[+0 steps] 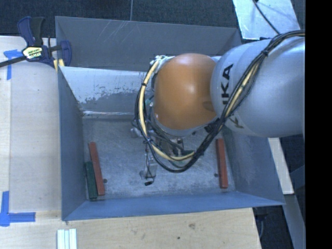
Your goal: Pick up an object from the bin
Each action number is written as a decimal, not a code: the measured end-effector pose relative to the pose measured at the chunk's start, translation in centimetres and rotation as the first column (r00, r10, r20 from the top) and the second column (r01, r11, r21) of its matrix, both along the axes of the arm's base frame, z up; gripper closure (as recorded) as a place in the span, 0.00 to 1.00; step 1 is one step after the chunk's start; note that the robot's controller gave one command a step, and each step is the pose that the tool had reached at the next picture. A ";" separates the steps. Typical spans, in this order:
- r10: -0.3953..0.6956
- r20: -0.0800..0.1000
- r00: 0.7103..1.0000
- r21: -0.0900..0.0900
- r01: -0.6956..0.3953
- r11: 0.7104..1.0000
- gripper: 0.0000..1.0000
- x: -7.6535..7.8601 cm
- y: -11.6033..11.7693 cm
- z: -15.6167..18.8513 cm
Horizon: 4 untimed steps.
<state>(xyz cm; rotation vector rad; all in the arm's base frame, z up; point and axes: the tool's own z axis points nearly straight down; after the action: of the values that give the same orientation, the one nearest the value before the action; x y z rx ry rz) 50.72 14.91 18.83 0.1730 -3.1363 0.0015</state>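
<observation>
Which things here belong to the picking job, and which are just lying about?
Job: gripper; grey bin.
Lying about, apart from the gripper: left brown stick; green stick beside it; right brown stick.

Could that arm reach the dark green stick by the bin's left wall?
Probably yes: the green stick lies uncovered, with bare floor between it and the arm, though the wall and red stick crowd it.

The orange cover [184, 90] (part of the wrist) hides the bin [70, 139] floor just behind the gripper [149, 176]; the arm [264, 87] is cut off farther right.
</observation>
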 end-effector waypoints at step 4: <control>0.103 0.010 0.995 0.001 -0.103 0.995 1.00 8.0 -12.4 -11.5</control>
<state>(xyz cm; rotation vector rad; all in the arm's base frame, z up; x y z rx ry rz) 58.75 2.49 7.37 0.3359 -3.1334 0.0005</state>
